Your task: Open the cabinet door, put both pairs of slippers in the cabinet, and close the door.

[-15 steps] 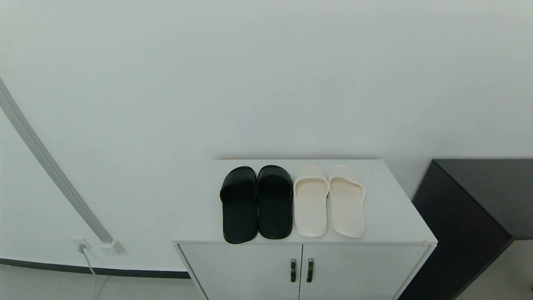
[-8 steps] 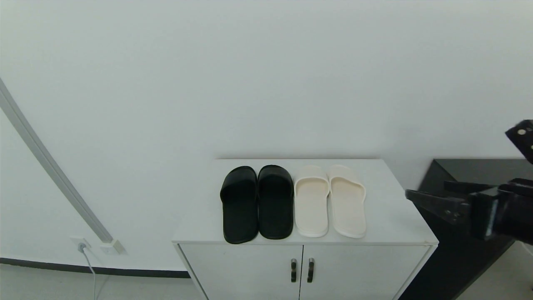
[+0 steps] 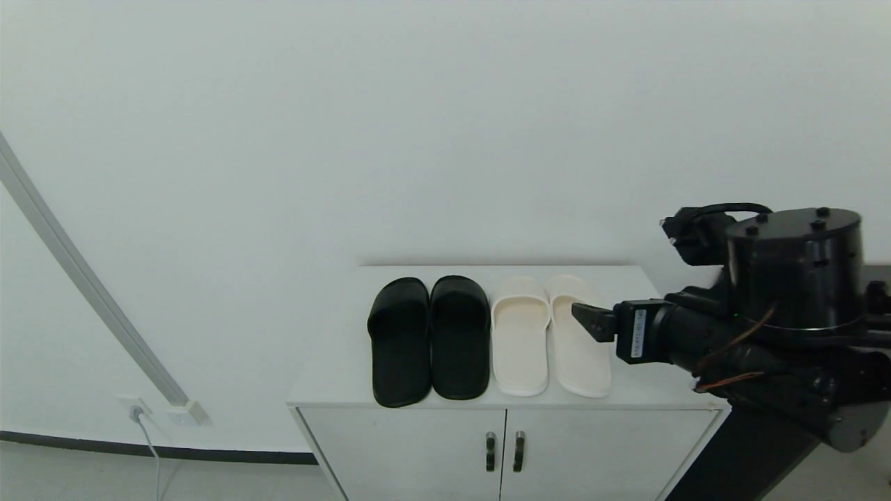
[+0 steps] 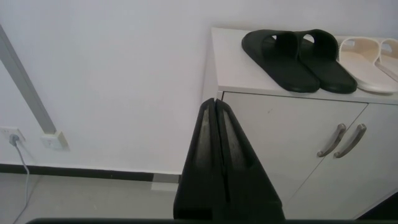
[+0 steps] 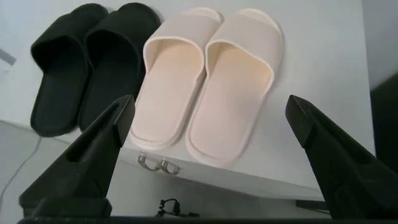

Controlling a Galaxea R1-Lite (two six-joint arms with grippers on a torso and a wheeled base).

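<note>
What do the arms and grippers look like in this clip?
Right arm: matte black, with a drum-shaped joint, thin orange wires, a looped black cable and a white label by the wrist. Both the right gripper and left gripper have black, tapered wedge fingers.

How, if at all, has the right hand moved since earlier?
Yes. The right hand came in from the right edge, leftward across the cabinet, to the white slippers.

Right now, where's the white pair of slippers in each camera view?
Head view: white slippers on the cabinet top, on the robot's right of the black slippers.
Left wrist view: white slippers cut off at the picture's edge, beyond the black slippers.
Right wrist view: white slippers mid-picture, next to the black slippers.
Shared landmark: the black slippers, side by side with them in every view.
</note>
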